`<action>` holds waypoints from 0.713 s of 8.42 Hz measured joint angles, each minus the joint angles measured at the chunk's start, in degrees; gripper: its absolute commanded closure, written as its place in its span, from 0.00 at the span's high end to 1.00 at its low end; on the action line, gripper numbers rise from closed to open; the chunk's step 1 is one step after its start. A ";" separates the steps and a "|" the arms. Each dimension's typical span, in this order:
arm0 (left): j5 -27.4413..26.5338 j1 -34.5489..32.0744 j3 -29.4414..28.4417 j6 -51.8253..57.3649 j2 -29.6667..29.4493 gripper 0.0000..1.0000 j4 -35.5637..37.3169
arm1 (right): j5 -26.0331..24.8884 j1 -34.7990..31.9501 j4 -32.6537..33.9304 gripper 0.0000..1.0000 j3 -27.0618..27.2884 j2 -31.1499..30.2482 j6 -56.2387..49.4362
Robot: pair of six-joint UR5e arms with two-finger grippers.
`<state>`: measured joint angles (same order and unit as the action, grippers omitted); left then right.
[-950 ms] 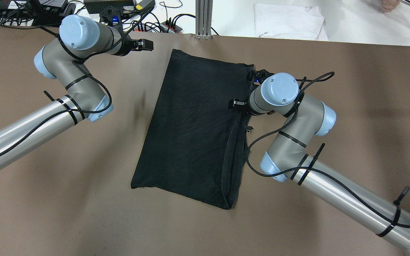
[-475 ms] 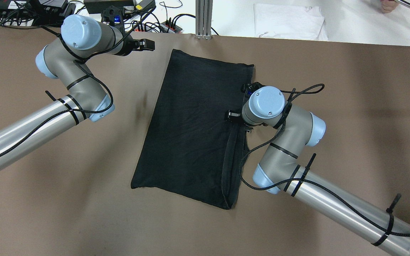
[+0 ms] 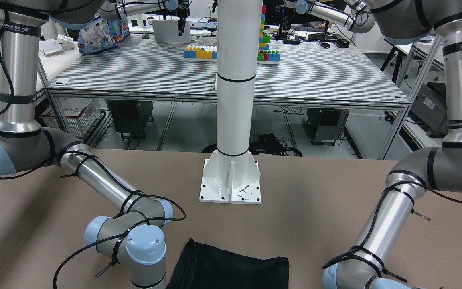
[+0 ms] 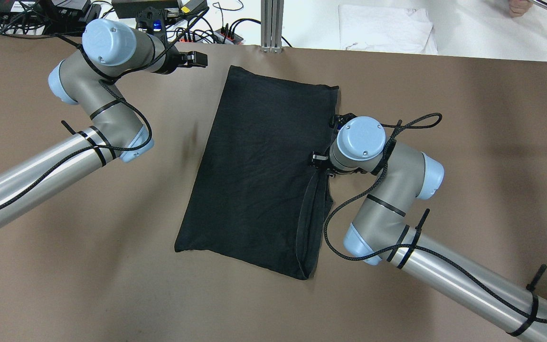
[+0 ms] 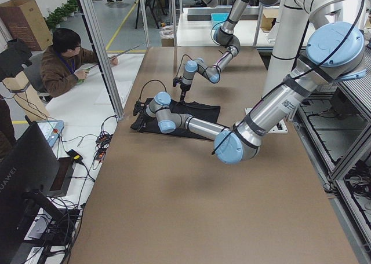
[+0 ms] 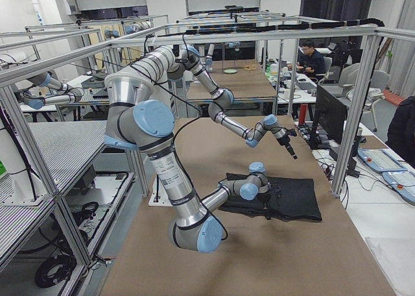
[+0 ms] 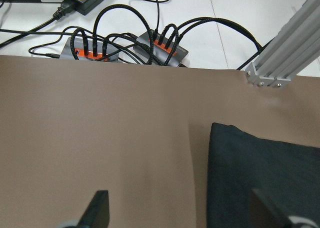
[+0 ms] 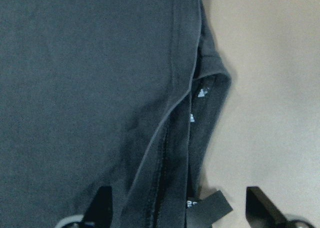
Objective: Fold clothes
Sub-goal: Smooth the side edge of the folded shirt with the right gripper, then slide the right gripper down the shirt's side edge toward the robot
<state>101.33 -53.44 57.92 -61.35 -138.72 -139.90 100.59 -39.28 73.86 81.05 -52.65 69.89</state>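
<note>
The clothes are one black garment lying folded as a slanted rectangle in the middle of the brown table, also seen in the front view. My right gripper hangs over the garment's right edge, mostly hidden under its wrist. In the right wrist view my right gripper is open above a hemmed fold with small labels. My left gripper is open over bare table, left of the garment's far corner.
A white post with a base plate stands at the robot's side of the table. Cables and power strips, an aluminium post and a folded white cloth lie past the far edge. A person sits there.
My right arm has moved along the garment's right edge toward the robot's side, first inward over the fabric, then slightly back out. The left arm and the garment have hardly moved.
</note>
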 measured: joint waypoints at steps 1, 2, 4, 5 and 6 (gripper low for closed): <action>-0.03 0.00 0.00 -0.03 -0.02 1.00 -0.01 | 0.00 0.03 0.21 0.94 0.81 -1.07 -0.14; -0.06 0.06 0.00 -0.07 -0.04 1.00 -0.02 | 0.01 0.02 0.29 0.94 1.25 -1.69 -0.30; -0.08 0.22 0.00 -0.27 -0.10 1.00 -0.02 | 0.08 -0.11 0.29 0.94 1.68 -2.69 -0.60; -0.08 0.28 -0.05 -0.32 -0.12 1.00 0.02 | 0.17 -0.14 0.16 0.94 2.33 -3.52 -0.67; -0.08 0.28 -0.06 -0.34 -0.14 1.00 0.05 | 0.39 -0.17 0.18 0.94 3.99 -4.09 -0.70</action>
<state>101.25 -53.16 57.86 -61.70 -138.86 -139.85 100.98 -39.44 74.04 85.04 -56.73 69.19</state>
